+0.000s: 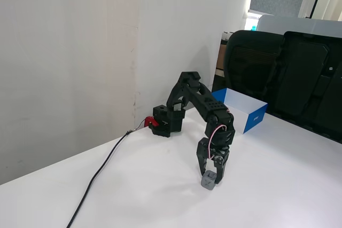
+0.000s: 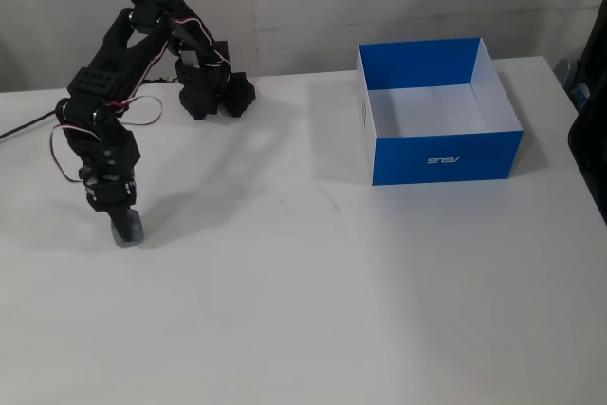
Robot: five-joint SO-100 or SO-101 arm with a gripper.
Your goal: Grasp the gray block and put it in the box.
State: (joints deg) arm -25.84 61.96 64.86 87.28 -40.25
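Observation:
The gray block (image 1: 209, 182) stands on the white table, a small cube also seen at the left in the other fixed view (image 2: 126, 231). My black gripper (image 1: 210, 177) points straight down over it, with one finger on each side of the cube. From the other side, the gripper (image 2: 120, 223) covers the block's top. The jaws have closed against the block, which rests on the table. The box (image 2: 446, 156), blue outside and white inside, stands at the back right with nothing in it; it is also visible behind the arm (image 1: 255, 118).
The arm's base (image 2: 212, 92) sits at the back of the table near the wall, and a black cable (image 1: 99, 177) runs from it toward the front left. Black chairs (image 1: 278, 73) stand behind the table's far edge.

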